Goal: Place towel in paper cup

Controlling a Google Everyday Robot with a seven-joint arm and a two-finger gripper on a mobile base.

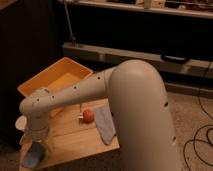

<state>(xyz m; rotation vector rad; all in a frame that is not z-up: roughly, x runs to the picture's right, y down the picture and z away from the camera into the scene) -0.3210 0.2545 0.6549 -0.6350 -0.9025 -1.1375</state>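
The arm (135,100) spans the tabletop (75,140); the towel (105,126) lies flat, well apart from the paper cup (21,122); the end effector (39,146) hangs just beside that cup, grip state untellable; likely pre-grasp; next, reach the towel.

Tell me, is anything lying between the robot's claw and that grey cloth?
Yes: a small orange ball lies on the table just left of the towel, roughly between it and the gripper at the table's left end.
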